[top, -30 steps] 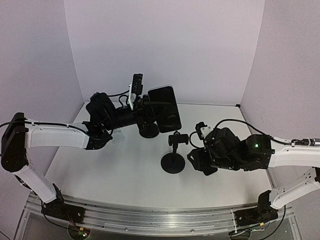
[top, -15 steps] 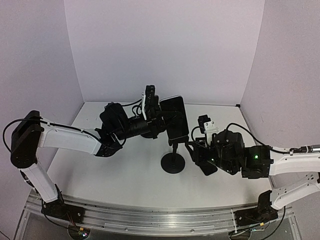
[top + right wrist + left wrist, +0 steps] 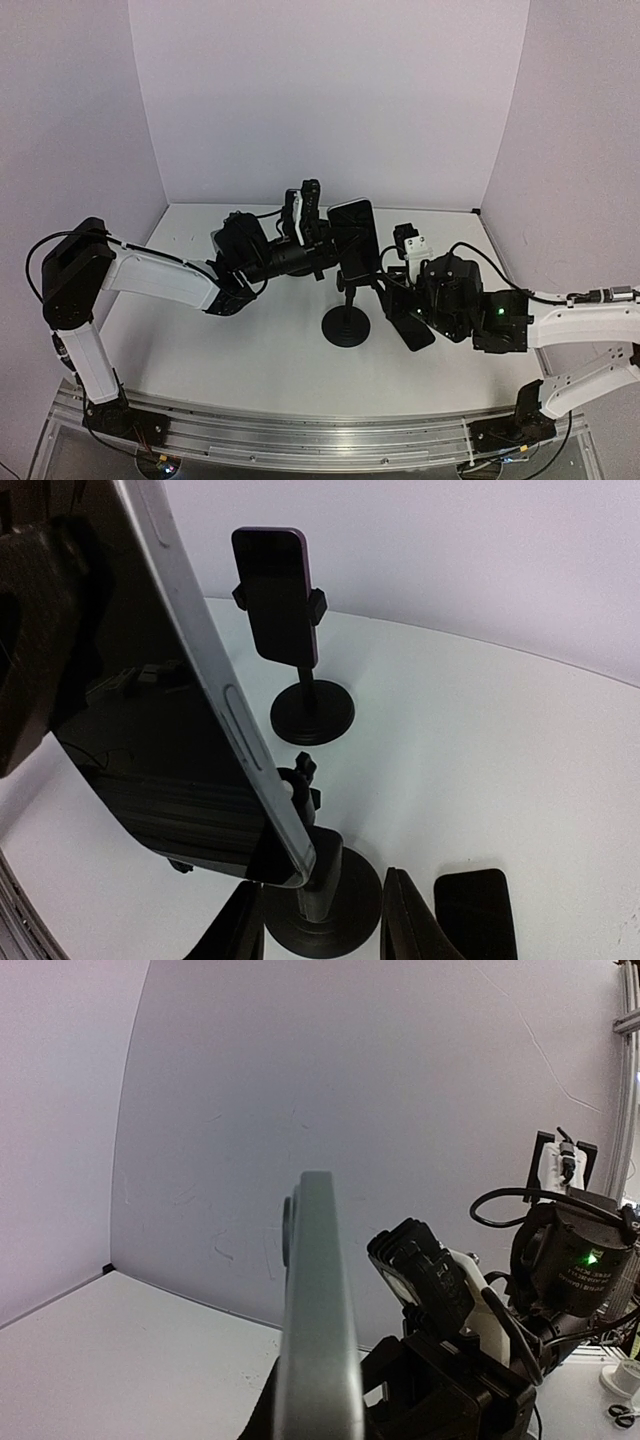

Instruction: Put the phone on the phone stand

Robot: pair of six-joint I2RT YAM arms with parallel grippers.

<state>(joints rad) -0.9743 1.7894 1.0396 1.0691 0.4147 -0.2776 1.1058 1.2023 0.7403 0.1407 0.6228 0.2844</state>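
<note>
Jaws of left gripper (image 3: 335, 248) are clamped on phone (image 3: 357, 238), poised upright over phone stand (image 3: 346, 327) mid-frame; right gripper (image 3: 322, 925) jaws are set apart astride its post (image 3: 318, 885), presumably for bracing.

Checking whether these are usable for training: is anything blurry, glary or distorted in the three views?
Top external: even soft light, sharp, no glare on the phone stand. Left wrist: the phone, edge-on and very close, looks soft-focused. Right wrist: the phone's dark screen shows streaky reflections, and the wide lens bows its edge.
</note>
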